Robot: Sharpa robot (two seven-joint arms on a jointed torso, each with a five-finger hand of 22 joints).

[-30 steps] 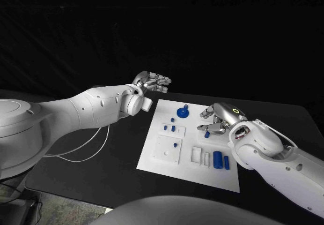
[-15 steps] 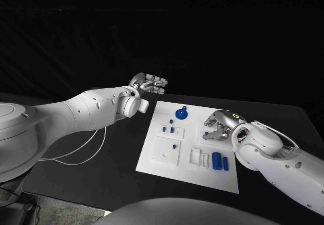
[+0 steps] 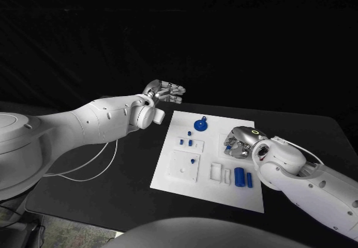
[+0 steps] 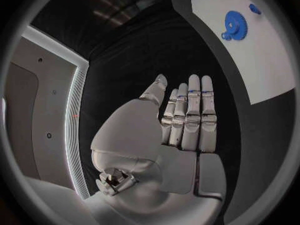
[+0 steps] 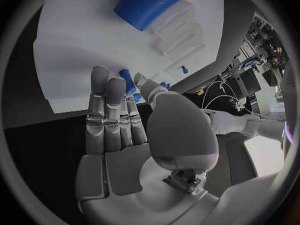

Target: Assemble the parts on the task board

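Reaching low over the board (image 3: 170, 178), our right hand (image 3: 240, 142) sits at its right edge, with a small blue peg (image 5: 127, 80) right at the fingertips (image 5: 107, 85), its long axis roughly in line with them. We cannot tell whether the thumb pinches it or only touches. We judge this hand far nearer the parts. Our left hand (image 3: 165, 91) hovers beyond the board's far left corner, fingers straight, pressed together, holding nothing, the blue gear (image 4: 235, 25) ahead of it.
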